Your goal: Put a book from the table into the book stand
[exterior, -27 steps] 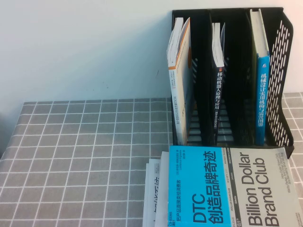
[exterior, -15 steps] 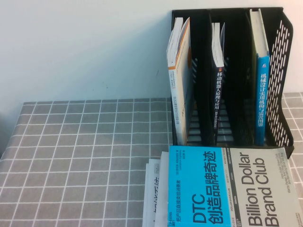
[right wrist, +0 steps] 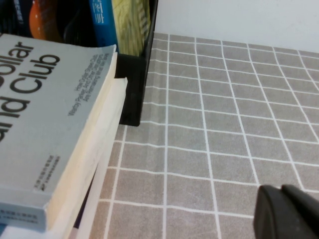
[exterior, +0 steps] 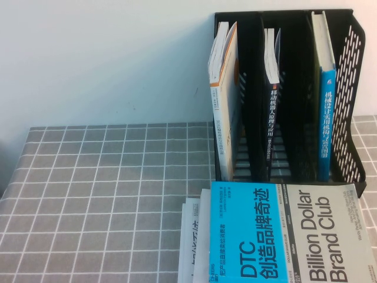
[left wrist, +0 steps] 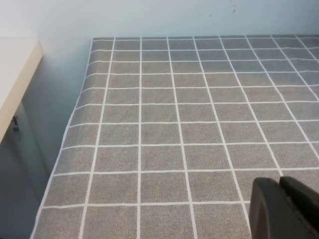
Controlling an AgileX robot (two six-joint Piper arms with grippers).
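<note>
Three upright books [exterior: 270,112] filling the book stand [exterior: 352,94]. DTC book [exterior: 283,233] atop a stack on the table [exterior: 106,194], beside the clenched right gripper [right wrist: 286,213]. Left gripper [left wrist: 284,209] clenched, well apart.

Grid-clothed table [exterior: 106,194] carries book stand [exterior: 353,88] – and a stacked book [exterior: 288,236]

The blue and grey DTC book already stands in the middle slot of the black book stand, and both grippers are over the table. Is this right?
Not quite. The high view shows the book lying flat on a stack on the table, in front of the book stand, not in a slot. The rest holds: left gripper and right gripper hang shut over the cloth.
</note>
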